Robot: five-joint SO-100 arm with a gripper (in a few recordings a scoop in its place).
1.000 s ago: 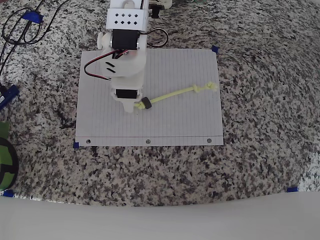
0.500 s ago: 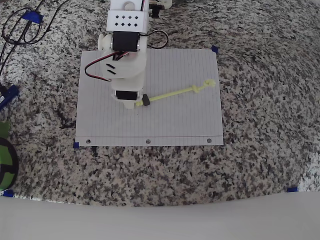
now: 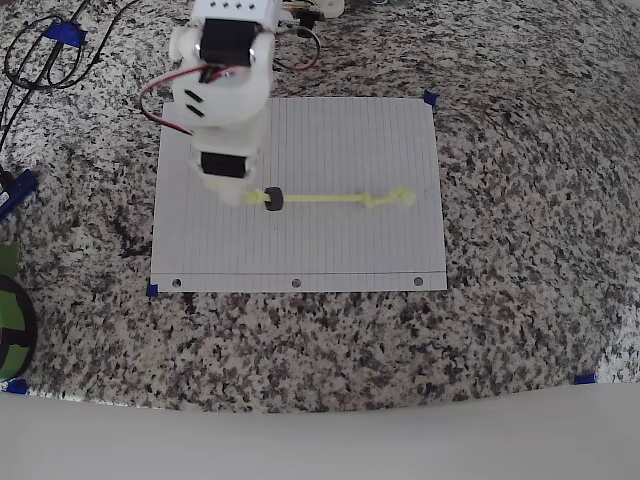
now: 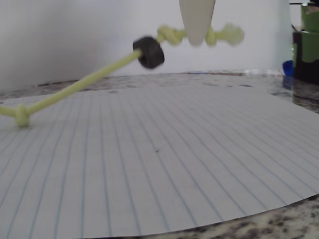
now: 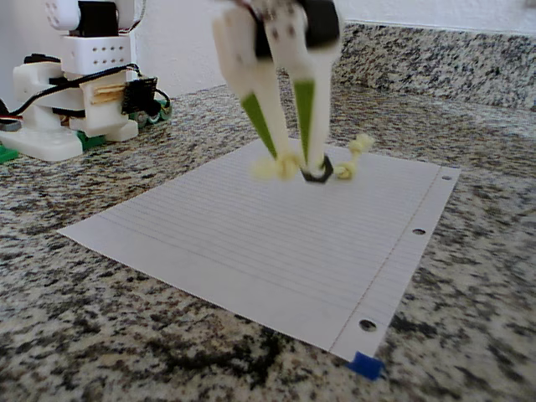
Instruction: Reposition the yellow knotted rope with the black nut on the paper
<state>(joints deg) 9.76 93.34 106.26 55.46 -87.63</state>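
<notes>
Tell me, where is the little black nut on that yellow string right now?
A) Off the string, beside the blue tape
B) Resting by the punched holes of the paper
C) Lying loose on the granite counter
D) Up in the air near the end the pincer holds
D: in the wrist view the black nut hangs on the yellow knotted rope above the paper, close to the pincer gripping the knotted end.
</notes>
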